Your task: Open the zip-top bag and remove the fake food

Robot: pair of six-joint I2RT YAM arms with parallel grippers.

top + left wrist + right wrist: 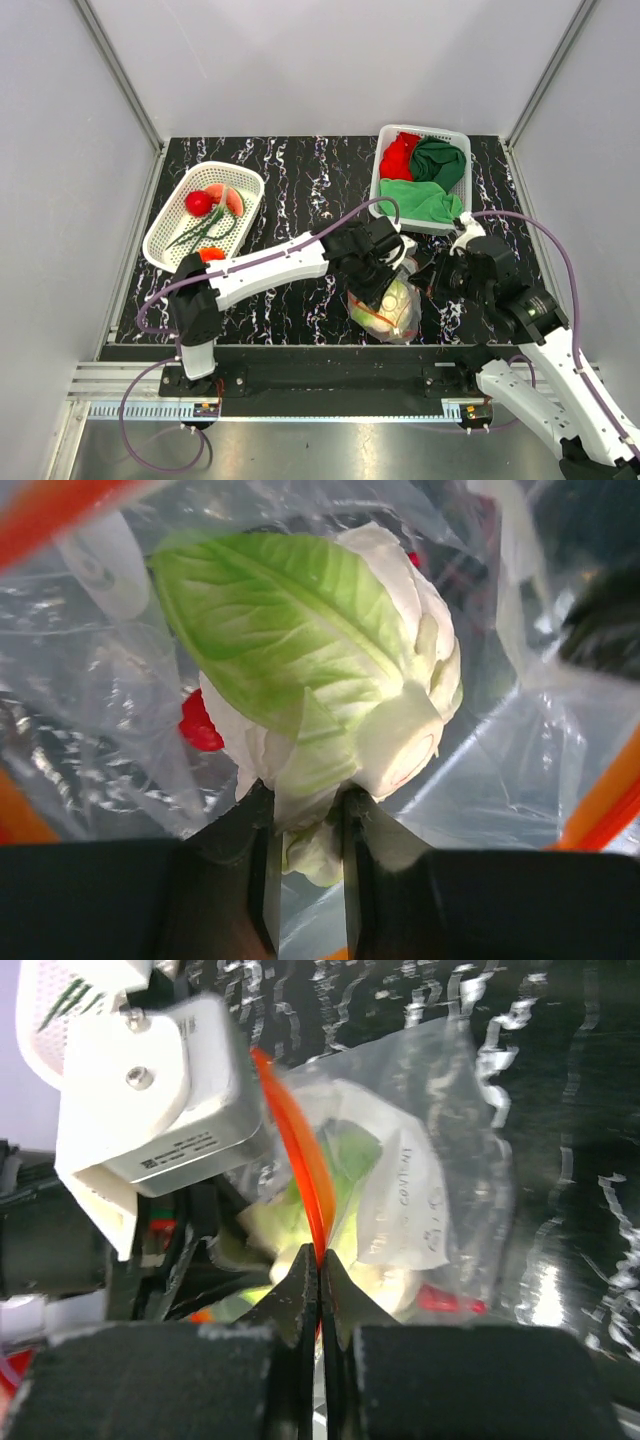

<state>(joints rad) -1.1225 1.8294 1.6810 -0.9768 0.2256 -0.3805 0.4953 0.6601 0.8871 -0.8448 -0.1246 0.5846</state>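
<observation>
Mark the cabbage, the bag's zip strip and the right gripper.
cabbage (280, 630), left wrist view, on the green outer leaf.
zip strip (292, 1155), right wrist view, on the orange band above the fingertips.
right gripper (319, 1260), right wrist view, between its closed fingertips.

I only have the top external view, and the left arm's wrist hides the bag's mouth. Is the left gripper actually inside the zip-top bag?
Observer: Yes. The left wrist view shows the left gripper inside the zip-top bag, its fingers on either side of the cabbage at its base. I cannot tell how firm that hold is.
Operator: What is the right arm doing?
Observer: The right gripper is shut on the bag's orange-red zip strip.
Operator: Anything else in there?
Observer: A small red piece lies beside the cabbage.
</observation>
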